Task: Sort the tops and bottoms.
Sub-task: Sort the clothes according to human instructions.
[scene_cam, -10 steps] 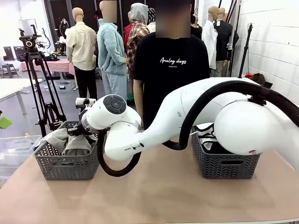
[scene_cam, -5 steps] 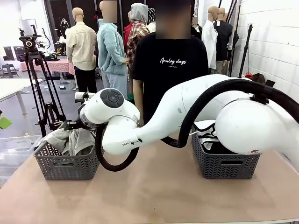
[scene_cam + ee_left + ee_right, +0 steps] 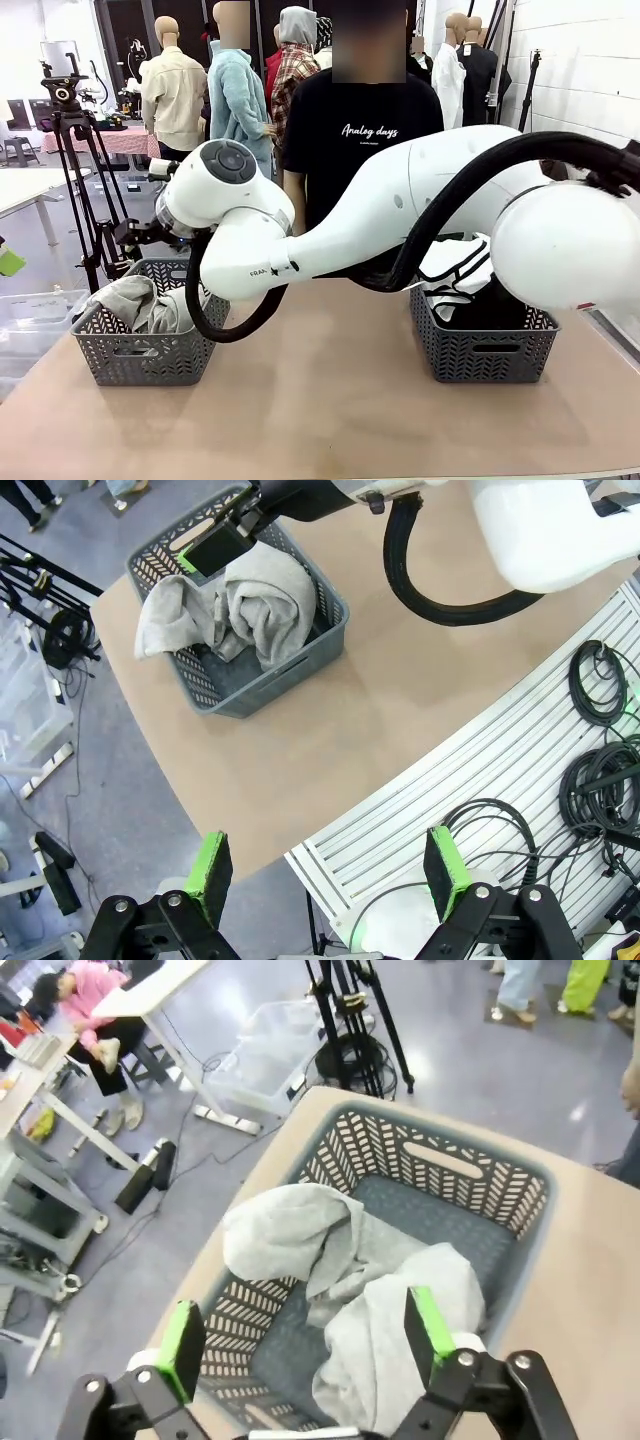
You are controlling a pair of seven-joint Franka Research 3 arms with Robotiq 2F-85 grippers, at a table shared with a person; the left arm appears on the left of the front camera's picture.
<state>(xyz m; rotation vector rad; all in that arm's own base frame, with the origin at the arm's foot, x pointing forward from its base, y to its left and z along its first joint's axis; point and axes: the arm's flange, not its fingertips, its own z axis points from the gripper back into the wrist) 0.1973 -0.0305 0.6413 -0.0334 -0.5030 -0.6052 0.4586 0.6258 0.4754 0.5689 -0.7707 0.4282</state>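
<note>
A grey garment lies crumpled in the left grey basket, partly draped over its rim. My right arm reaches across the table, and my right gripper hangs open above that garment with nothing between its green pads. In the left wrist view the same basket sits far below, with the right gripper over the grey garment. My left gripper is open and empty, high over the table's near edge. White and black clothing fills the right basket.
A person in a black T-shirt stands at the far side between the baskets. A camera tripod stands off the table's left corner. Black cables lie on a slatted rail beside the table's near edge.
My right arm has lifted its wrist from basket height to well above the left basket. The grey garment stays in the basket.
</note>
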